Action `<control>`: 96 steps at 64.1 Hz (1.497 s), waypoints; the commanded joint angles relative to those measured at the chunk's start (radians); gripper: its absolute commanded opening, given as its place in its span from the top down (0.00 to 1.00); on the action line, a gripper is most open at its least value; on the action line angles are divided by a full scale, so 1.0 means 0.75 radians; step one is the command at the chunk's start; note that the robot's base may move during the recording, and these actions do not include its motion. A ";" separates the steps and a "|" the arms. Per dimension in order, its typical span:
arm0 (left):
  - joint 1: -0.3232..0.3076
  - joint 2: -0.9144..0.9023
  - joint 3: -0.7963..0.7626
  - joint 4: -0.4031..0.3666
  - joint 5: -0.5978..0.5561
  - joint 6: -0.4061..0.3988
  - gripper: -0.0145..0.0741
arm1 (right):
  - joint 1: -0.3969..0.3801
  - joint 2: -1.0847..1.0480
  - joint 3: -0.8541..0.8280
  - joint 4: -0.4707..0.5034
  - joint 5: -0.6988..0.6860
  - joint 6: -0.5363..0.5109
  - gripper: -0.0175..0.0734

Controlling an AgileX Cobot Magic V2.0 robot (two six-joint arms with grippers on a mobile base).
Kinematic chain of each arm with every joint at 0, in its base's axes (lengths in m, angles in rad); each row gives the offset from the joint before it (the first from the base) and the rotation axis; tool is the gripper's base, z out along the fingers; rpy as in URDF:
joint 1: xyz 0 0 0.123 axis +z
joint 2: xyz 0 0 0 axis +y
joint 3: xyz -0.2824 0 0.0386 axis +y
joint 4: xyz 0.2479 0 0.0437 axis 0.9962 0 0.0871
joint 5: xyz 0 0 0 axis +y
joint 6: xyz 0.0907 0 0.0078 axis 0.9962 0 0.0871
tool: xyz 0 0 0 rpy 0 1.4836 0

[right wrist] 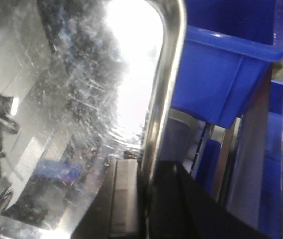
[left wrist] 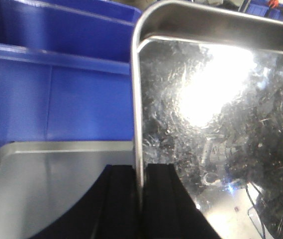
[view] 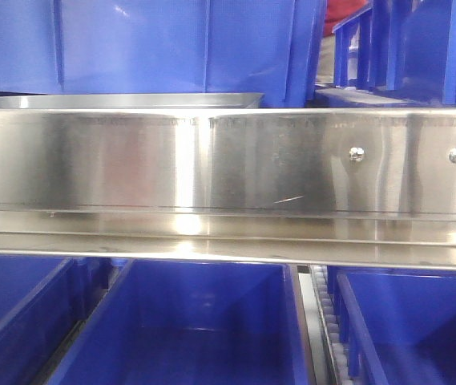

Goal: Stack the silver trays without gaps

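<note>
In the left wrist view my left gripper (left wrist: 140, 169) is shut on the left rim of a mirror-shiny silver tray (left wrist: 206, 99), one black finger on each side of the rim. In the right wrist view my right gripper (right wrist: 148, 167) is shut on the right rim of the same kind of silver tray (right wrist: 81, 89). A second silver tray (left wrist: 42, 174) with a rounded corner lies below and to the left of the held one. In the front view only a thin silver tray rim (view: 131, 100) shows above the rail; neither gripper shows there.
A broad steel rail (view: 211, 160) with two screw heads crosses the front view. Blue bins stand behind it (view: 171, 40) and below it (view: 195, 321). More blue bins are close to the tray's left side (left wrist: 56, 74) and right side (right wrist: 221, 74).
</note>
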 commanded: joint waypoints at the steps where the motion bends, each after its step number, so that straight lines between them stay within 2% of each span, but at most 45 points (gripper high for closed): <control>1: -0.019 -0.009 -0.014 -0.085 -0.091 0.001 0.85 | 0.009 -0.002 -0.003 -0.010 -0.130 -0.028 0.87; 22: -0.019 -0.009 -0.014 -0.065 -0.106 0.001 0.85 | 0.009 -0.002 -0.003 -0.010 -0.152 -0.028 0.87; 28: -0.019 -0.009 -0.014 0.021 -0.106 0.001 0.85 | 0.009 -0.002 -0.003 -0.010 -0.162 -0.028 0.87; 35: -0.019 -0.007 -0.014 0.207 -0.109 0.001 0.85 | 0.007 0.001 -0.003 -0.035 -0.225 -0.028 0.87; 41: -0.019 -0.003 -0.009 0.287 -0.123 0.001 0.85 | 0.007 0.010 -0.003 -0.073 -0.254 -0.028 0.87; 47: -0.019 0.022 -0.009 0.284 -0.136 -0.002 0.85 | 0.007 0.045 -0.003 -0.129 -0.264 -0.028 0.87; 52: -0.019 0.065 -0.009 0.285 -0.138 -0.054 0.85 | 0.007 0.086 -0.003 -0.148 -0.264 -0.028 0.87; 65: -0.019 0.191 -0.009 0.285 -0.138 -0.097 0.85 | -0.042 0.205 -0.003 -0.148 -0.285 -0.019 0.87; 77: -0.019 0.293 -0.009 0.273 -0.138 -0.106 0.85 | -0.099 0.280 -0.003 -0.098 -0.321 0.022 0.87; 85: -0.019 0.365 -0.009 0.267 -0.121 -0.172 0.85 | -0.109 0.317 -0.003 -0.079 -0.352 0.022 0.87; 96: -0.019 0.424 -0.009 0.267 -0.096 -0.175 0.85 | -0.116 0.357 -0.003 -0.020 -0.358 0.022 0.87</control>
